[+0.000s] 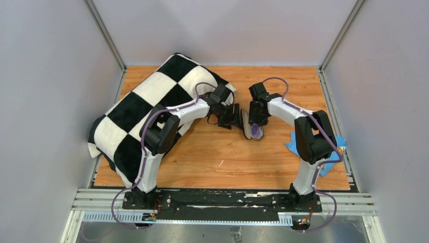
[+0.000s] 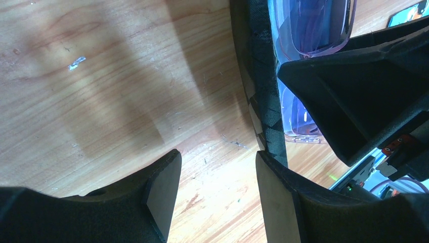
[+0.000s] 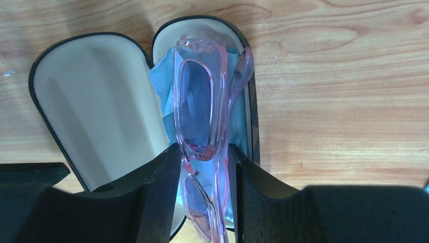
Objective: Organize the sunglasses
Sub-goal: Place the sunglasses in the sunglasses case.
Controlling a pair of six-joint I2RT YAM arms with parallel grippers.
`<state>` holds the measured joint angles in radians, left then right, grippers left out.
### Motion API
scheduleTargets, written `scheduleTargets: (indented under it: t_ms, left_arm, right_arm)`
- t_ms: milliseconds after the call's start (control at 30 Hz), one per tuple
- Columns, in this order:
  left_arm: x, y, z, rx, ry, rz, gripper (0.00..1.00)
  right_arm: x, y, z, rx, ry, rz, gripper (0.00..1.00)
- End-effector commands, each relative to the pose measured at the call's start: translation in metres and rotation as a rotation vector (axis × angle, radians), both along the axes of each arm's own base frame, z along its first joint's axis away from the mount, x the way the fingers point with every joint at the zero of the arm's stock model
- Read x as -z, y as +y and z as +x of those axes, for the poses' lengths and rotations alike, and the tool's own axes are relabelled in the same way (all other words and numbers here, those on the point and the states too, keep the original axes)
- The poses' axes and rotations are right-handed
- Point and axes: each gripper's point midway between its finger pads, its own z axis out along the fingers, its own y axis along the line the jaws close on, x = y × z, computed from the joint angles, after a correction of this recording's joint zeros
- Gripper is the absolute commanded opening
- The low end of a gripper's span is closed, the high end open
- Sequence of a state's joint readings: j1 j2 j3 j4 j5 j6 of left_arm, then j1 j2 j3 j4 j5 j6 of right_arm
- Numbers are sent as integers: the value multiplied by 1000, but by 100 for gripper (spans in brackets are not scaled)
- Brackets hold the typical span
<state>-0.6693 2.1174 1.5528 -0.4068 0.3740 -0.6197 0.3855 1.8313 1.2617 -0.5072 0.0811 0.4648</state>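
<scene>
The step in hand looks like placing the glasses into their case. The right gripper (image 3: 205, 158) is clamped on the slim, folded, translucent pinkish-purple sunglasses (image 3: 195, 101), one finger on each side of the frame. It holds them on edge over the right-hand half of the open dark oval glasses case with pale lining (image 3: 91, 101). The case lies on the wooden table (image 1: 212, 157) near its middle. A light blue cloth (image 3: 161, 87) lies crumpled in that half, under the sunglasses. I cannot tell whether the frame already rests on it.

The left gripper (image 2: 217, 167) stands with its fingers apart just left of the case. One finger (image 2: 283, 197) is against the dark rim of the raised lid and the other is over bare wood, so it grips nothing and seems to steady the lid.

The next move probably calls for settling the sunglasses flat into the lined half, letting go, and lifting the right gripper out. The left gripper can then swing the lid shut.

The frame is thin and glossy, with tinted lenses that show the cloth through them. It looks light, and a hard squeeze could make it twist or slip.
</scene>
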Motion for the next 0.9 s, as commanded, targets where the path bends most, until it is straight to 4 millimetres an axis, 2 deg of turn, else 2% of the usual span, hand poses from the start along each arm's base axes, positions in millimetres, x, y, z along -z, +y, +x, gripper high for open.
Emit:
scheduleTargets:
  t_ms: [0, 533, 867]
  left_arm:
    - [1, -5, -1, 18, 11, -5, 61]
    - [0, -8, -1, 29, 17, -7, 61]
    - [2, -9, -1, 37, 23, -6, 61]
  right_arm:
    - [-8, -16, -2, 6, -17, -38, 43]
    - [-10, -16, 7, -75, -44, -48, 38]
    - [0, -4, 6, -128, -47, 7, 38]
